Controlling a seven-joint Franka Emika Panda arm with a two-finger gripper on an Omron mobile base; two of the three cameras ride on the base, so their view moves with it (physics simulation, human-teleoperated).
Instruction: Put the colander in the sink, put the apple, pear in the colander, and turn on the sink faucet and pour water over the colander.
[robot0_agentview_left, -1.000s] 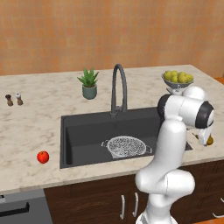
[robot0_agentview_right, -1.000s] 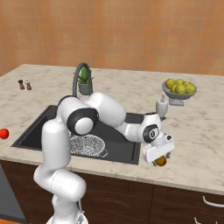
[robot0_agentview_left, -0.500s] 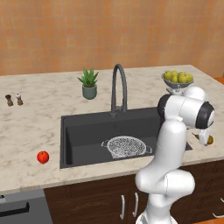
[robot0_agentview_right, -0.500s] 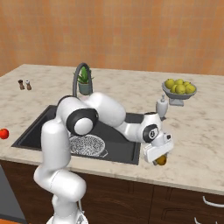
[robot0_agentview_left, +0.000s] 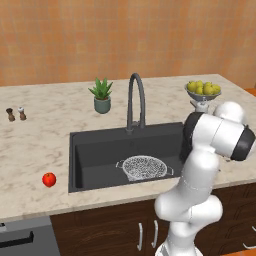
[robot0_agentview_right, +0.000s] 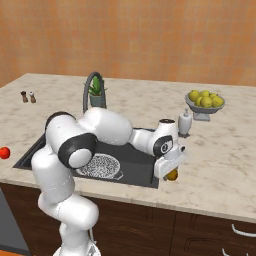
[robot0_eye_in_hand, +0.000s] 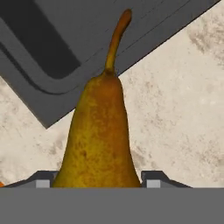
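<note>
— While the colander (robot0_agentview_left: 144, 167) sits ready in the sink (robot0_agentview_left: 95, 155), where's the gripper (robot0_agentview_right: 170, 170)?
— Holding the pear up above the counter at the basin's right edge, fingers (robot0_eye_in_hand: 43, 180) flanking its base. The apple (robot0_agentview_left: 49, 179) waits far left.

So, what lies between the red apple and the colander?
In the left base view, bare speckled counter, then the sink rim and dark basin floor separate the apple from the colander; nothing else lies there.
</note>
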